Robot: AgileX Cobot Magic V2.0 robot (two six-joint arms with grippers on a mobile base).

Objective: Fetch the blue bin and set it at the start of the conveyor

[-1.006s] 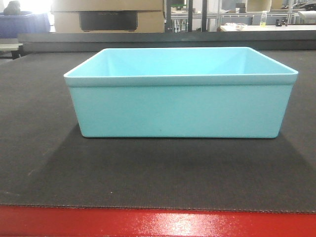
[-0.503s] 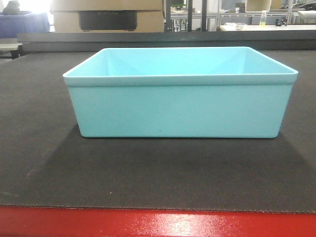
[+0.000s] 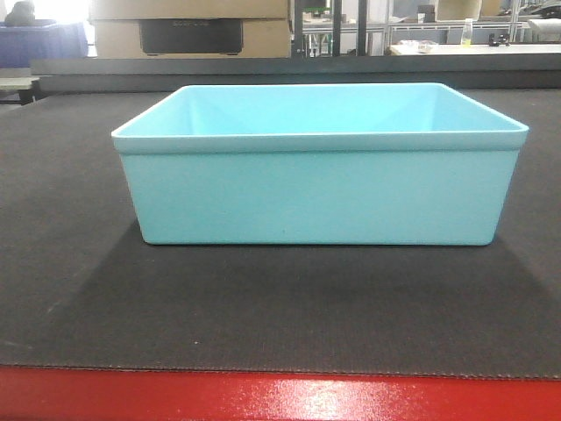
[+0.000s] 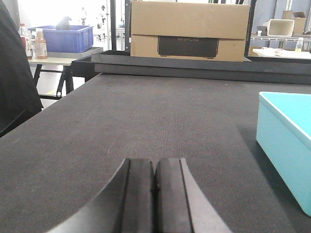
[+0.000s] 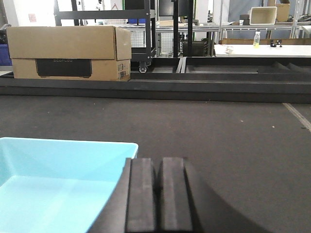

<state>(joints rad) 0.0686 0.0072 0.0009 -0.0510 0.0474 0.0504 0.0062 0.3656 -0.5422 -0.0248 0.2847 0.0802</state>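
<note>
The blue bin point(image 3: 320, 167) is sitting upright at the centre of the front view, resting on the conveyor start point(image 3: 263, 307), behind the belt's red front edge point(image 3: 280, 399). The left gripper point(image 4: 154, 194) is showing at the bottom centre of its wrist view, pads pressed together, grasping nothing. The right gripper point(image 5: 158, 199) is likewise clenched and empty, just beside the bin's rim. A cardboard box point(image 5: 68, 53) is standing upper left.

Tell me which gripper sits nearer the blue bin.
Right, it appears. The right gripper, shut, sits just beside the blue bin at its right rim corner. The left gripper, also shut, rests off the bin's left side with bare belt between them.
</note>
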